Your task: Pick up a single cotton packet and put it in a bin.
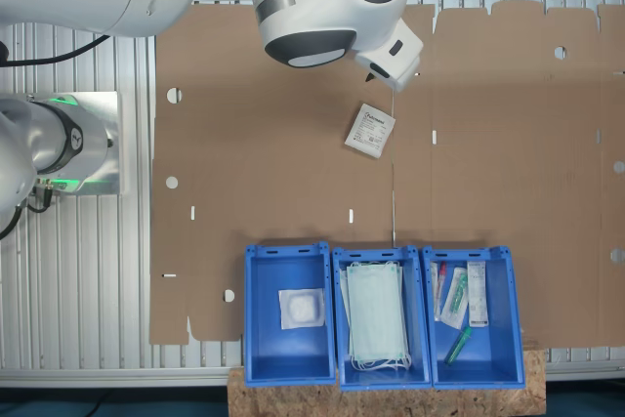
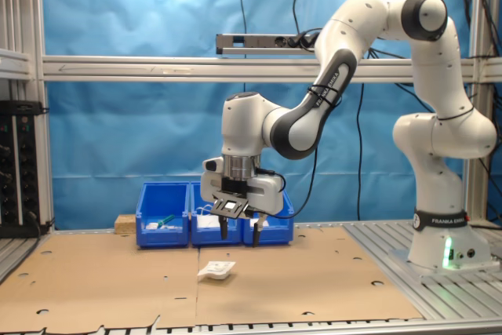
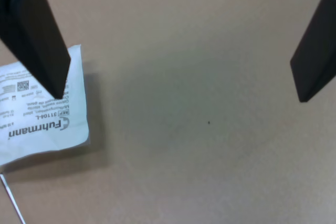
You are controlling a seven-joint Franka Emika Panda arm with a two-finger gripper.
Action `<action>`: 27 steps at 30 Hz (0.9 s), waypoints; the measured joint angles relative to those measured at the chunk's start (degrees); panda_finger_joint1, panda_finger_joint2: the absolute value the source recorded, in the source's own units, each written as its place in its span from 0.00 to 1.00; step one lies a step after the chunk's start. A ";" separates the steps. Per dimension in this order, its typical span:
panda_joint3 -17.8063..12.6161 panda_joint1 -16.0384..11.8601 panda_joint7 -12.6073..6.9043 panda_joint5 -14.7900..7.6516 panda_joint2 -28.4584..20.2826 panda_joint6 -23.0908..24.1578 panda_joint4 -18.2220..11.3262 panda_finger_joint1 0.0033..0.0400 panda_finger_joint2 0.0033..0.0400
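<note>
A cotton packet [image 1: 370,131], small, white and square with black print, lies flat on the brown cardboard sheet [image 1: 273,163]. In the second exterior view the packet [image 2: 216,271] sits just below and in front of my gripper [image 2: 239,234], which hangs a little above the cardboard. The gripper is open and holds nothing. In the wrist view the packet [image 3: 42,124] lies off to one side of the open gripper [image 3: 181,98], with one dark finger [image 3: 37,35] crossing its edge and bare cardboard between the fingers.
Three blue bins stand in a row at the cardboard's edge. One bin [image 1: 285,252] holds a white packet [image 1: 302,308], the middle bin [image 1: 376,254] holds pale green face masks [image 1: 376,317], and the third bin [image 1: 467,253] holds narrow wrappers. The arm's base [image 2: 439,241] stands on the metal table.
</note>
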 joint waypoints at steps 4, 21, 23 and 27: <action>-0.12 0.00 0.00 -0.33 -0.45 -0.62 0.43 1.00 1.00; -2.06 0.00 -5.75 -0.76 -0.64 -8.49 6.56 1.00 1.00; -2.39 0.00 -7.10 -0.78 -0.72 -9.04 6.97 1.00 1.00; -3.00 -0.03 -10.03 -0.80 -0.75 -9.97 7.63 1.00 1.00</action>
